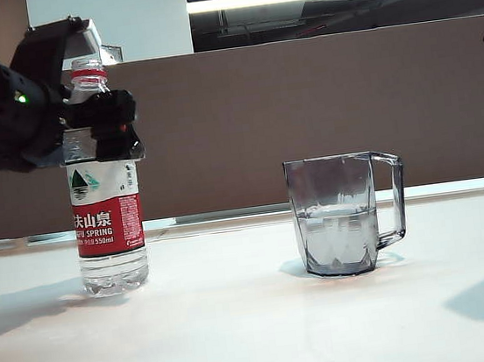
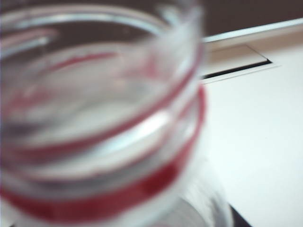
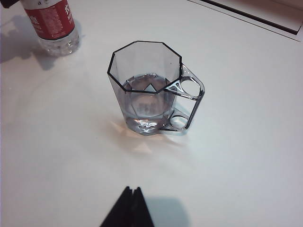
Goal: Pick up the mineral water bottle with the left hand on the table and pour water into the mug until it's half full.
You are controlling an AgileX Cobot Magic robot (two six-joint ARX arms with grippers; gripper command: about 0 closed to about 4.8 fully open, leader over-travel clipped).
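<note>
White table (image 1: 244, 340): bottle (image 1: 109, 224) at 9 o'clock of mug (image 1: 334, 214), slippery, light; left gripper (image 1: 103, 127) open around shoulder; right gripper (image 3: 128, 208) shut.

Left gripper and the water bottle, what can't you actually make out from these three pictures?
- Left gripper, exterior view: its black body hides whether the fingers touch the mineral water bottle.
- Left wrist view: only the blurred bottle neck and a bit of one fingertip show.
- Right gripper, right wrist view: cut off by the edge, only shut tips show.
</note>
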